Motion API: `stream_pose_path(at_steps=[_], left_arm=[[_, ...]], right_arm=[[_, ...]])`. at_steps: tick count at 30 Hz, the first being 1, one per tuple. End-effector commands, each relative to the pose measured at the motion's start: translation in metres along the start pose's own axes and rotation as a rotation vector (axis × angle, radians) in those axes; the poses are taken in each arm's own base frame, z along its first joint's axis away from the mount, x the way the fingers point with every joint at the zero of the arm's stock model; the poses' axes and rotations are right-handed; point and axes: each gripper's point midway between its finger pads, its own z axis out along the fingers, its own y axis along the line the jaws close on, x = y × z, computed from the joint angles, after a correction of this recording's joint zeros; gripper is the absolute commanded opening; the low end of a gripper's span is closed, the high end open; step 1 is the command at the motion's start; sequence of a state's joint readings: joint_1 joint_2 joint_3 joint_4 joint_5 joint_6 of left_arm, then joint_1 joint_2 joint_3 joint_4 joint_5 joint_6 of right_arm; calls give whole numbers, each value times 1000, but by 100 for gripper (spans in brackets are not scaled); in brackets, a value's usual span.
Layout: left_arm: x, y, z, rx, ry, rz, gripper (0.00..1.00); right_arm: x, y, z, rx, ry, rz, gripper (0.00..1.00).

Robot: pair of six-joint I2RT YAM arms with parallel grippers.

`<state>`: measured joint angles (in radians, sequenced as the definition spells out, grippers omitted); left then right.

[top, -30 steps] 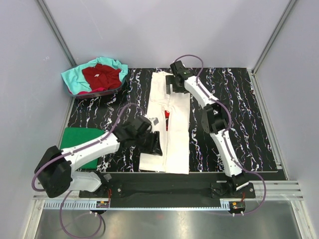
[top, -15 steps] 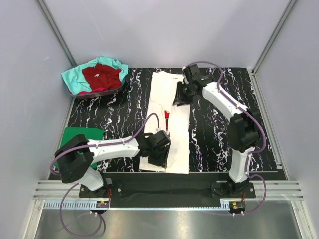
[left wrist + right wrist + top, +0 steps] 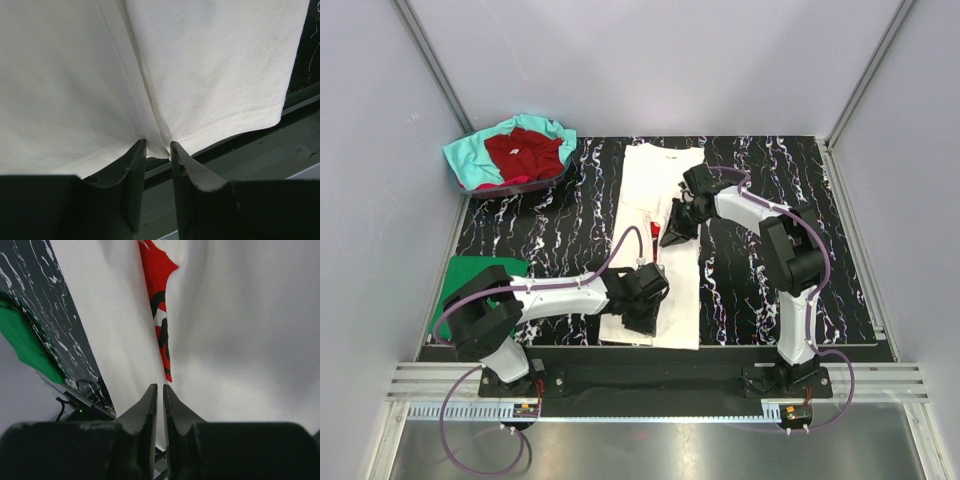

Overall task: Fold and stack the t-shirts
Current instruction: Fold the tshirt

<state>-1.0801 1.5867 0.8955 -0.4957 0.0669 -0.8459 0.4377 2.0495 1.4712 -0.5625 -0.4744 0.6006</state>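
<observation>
Black marbled counter (image 3: 840, 260) lies open on the right; long white cloth t-shirt (image 3: 680, 300) fills the middle; folded green shirt (image 3: 470, 275) and heaped grey bin (image 3: 535, 183) crowd the left.

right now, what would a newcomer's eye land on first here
The white t-shirt lies down the middle of the marbled table, sides folded in, a red sliver of print at the seam. The left gripper is closing on its near hem; the right gripper sits at its middle. At the far left a bin holds a teal shirt and a dark red shirt.
</observation>
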Motion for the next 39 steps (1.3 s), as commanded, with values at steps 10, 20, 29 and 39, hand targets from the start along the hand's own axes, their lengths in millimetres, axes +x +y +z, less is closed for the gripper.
stream_pose_path(at_steps=[10,20,29,39], left_arm=[[-1,-3,-20,-73,-4,56,7],[20,-8,-14,-65,92,86,6],[21,-13,-8,-27,94,100,28],[-62,-13,-132,195,-317,0,59]], right_arm=[[-2,-13,25,8,17,63,14],[3,-23,37,23,43,95,14],[0,-26,35,20,48,98,14],[-22,-1,-24,69,-49,-102,39]])
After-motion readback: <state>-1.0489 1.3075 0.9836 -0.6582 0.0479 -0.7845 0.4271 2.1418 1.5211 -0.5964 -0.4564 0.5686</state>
